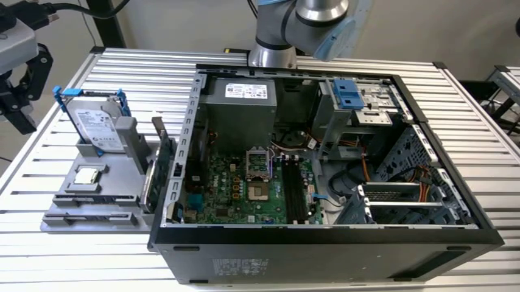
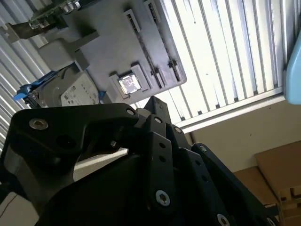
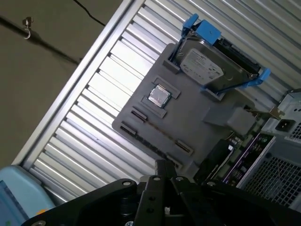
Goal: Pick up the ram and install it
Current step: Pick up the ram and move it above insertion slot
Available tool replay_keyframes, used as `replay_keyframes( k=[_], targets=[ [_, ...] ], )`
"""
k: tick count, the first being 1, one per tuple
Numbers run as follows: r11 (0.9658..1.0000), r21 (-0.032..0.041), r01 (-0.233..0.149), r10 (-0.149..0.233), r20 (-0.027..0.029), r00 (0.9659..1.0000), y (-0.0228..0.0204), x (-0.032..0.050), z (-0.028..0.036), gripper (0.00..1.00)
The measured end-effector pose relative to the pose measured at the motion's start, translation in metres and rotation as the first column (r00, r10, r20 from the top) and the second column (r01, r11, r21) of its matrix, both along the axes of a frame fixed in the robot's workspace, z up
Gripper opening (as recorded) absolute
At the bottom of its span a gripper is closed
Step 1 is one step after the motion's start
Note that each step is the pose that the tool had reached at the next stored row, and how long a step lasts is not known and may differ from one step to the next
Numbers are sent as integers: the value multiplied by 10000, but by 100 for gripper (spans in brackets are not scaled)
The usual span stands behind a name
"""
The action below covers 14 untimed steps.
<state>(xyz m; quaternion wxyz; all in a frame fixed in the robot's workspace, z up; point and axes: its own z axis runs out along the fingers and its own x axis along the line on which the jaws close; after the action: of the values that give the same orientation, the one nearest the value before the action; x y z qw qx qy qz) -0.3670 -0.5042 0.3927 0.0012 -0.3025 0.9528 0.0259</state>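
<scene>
On the tray (image 3: 197, 117), ram (image 3: 161, 133) apart from tool (image 3: 164, 165)

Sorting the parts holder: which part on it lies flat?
The small square chip, flat on the grey holder; the hard drive leans steeply, the card stands on edge.

Exterior view, twelve o'clock: grey jointed robot arm with pale blue caps (image 1: 305, 21) runs off the frame edge. Ten o'clock: black link-armed gripper (image 1: 21, 91), partly cut by the edge.

Second wrist view: the gripper's body covers part of the silver boxy hard drive in its blue caddy (image 2: 70, 94). A pale blue rounded shape (image 2: 294, 70) is clipped by the edge, identity unclear.

First wrist view: thin dark strip (image 3: 157, 132) on the grey moulded tray (image 3: 197, 108), too slim to tell whether it is the ram.
</scene>
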Motion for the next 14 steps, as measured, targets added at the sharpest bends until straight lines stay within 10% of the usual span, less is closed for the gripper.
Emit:
replay_keyframes(
  k=[6,14],
  targets=[
    [9955,0,-947,947,1,9955,0,0,0,0],
    [9793,-20,-2022,2022,114,9793,0,1,0,0]
  ],
)
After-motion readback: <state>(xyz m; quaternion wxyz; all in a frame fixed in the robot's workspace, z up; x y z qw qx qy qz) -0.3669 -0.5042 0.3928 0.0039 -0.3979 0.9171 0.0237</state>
